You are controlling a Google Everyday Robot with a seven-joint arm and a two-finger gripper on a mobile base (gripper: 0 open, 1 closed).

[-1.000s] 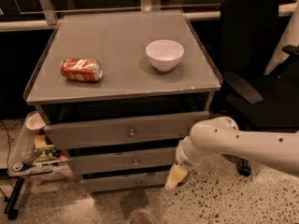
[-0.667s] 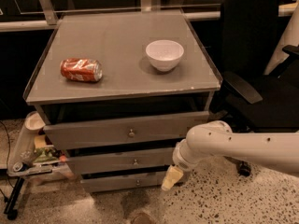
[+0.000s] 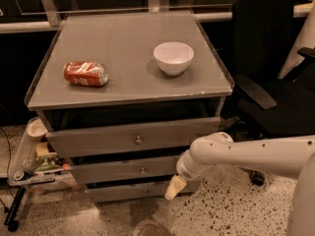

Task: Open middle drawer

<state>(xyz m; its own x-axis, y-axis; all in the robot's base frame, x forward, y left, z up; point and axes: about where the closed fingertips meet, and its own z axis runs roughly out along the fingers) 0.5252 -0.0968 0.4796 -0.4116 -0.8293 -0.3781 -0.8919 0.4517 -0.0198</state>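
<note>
The grey cabinet has three drawers stacked at its front. The middle drawer has a flat grey front with a small round metal knob at its centre, and it looks closed. My gripper hangs at the end of the white arm, which reaches in from the right. It is low at the right end of the drawer fronts, in front of the bottom drawer. It is to the right of the middle knob and a little below it, and holds nothing that I can see.
A red soda can lies on its side and a white bowl stands on the cabinet top. The top drawer sits above the middle one. A black office chair is close on the right. A low stand with clutter is on the left.
My gripper and forearm have moved a little to the left, closer to the drawer fronts. The drawers, can and bowl have not moved.
</note>
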